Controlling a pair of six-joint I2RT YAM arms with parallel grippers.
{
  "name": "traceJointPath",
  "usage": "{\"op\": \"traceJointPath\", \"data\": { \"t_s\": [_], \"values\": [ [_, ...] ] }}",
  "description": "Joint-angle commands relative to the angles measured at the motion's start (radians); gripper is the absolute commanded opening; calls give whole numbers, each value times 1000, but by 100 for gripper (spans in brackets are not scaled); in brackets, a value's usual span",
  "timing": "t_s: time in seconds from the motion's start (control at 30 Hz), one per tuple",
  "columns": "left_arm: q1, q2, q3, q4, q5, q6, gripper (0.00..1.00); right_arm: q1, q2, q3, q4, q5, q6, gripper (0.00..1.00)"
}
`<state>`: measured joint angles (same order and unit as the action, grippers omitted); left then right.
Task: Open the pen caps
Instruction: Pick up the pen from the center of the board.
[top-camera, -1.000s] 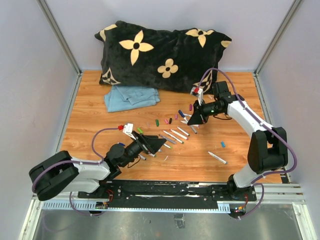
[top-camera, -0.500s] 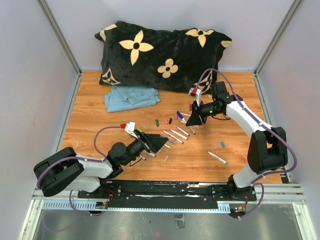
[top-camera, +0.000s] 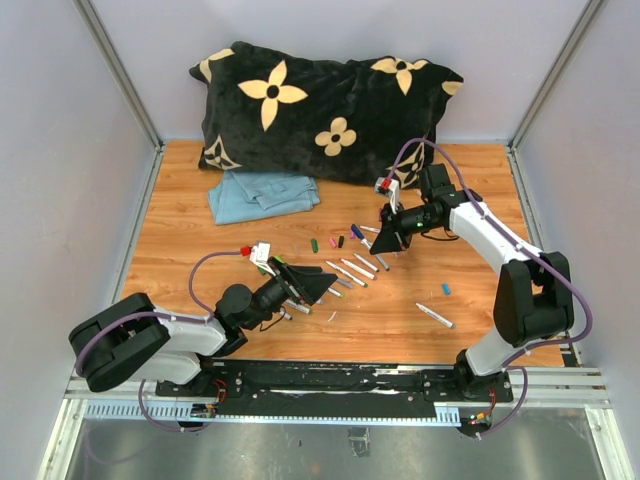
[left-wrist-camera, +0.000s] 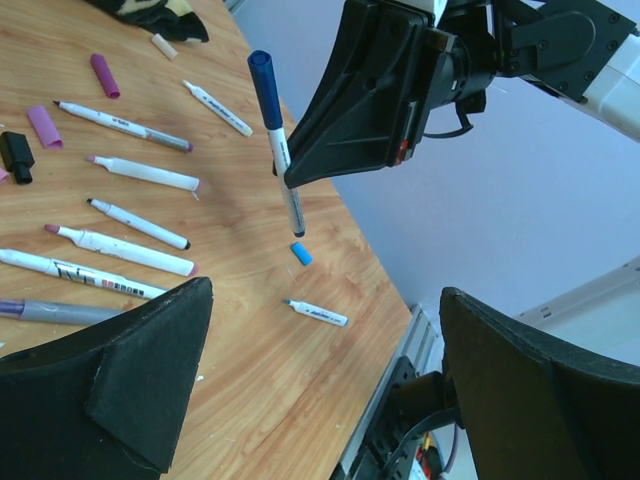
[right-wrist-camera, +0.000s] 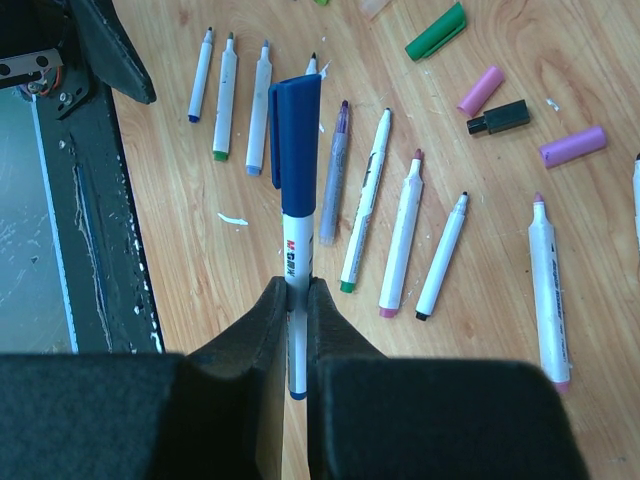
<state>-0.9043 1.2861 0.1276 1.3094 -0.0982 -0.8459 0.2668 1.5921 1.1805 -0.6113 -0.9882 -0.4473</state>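
Right claw (right-wrist-camera: 297, 292), pinching pen (right-wrist-camera: 296, 262) under blue cap (right-wrist-camera: 297, 140), edging over uncapped pens (right-wrist-camera: 403, 235) toward wide-spread left claw (left-wrist-camera: 325, 300); cap pull nearing.

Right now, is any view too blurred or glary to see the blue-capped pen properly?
Right wrist: sharp, evenly lit, blue-capped pen crisp in the right gripper, whose fingers read as flat black. Left wrist: pen sharp too; left gripper fingers dark, slightly soft. Top external: even light, no glare on the table, pen small but visible.
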Motion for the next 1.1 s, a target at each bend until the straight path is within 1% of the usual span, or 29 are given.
{"op": "traceJointPath", "data": {
  "t_s": [0.0, 0.43, 0.7, 0.77, 0.97, 1.07],
  "values": [
    [12, 11, 23, 53, 7, 18, 99, 22, 14, 3, -20, -36, -13, 1],
    [15, 55, 49, 95, 15, 28, 99, 30, 15, 3, -22, -49, -11, 1],
    [18, 128, 107, 118, 14, 35, 98, 41, 21, 5, -23, -52, -10, 1],
    [18, 154, 134, 114, -1, 35, 97, 43, 20, 6, -23, -55, -10, 1],
    [18, 254, 228, 96, -110, 32, 95, 59, 16, 8, -29, -62, -16, 1],
    [19, 298, 278, 66, -168, 21, 92, 64, 13, 8, -31, -63, -19, 1]
  ]
}}
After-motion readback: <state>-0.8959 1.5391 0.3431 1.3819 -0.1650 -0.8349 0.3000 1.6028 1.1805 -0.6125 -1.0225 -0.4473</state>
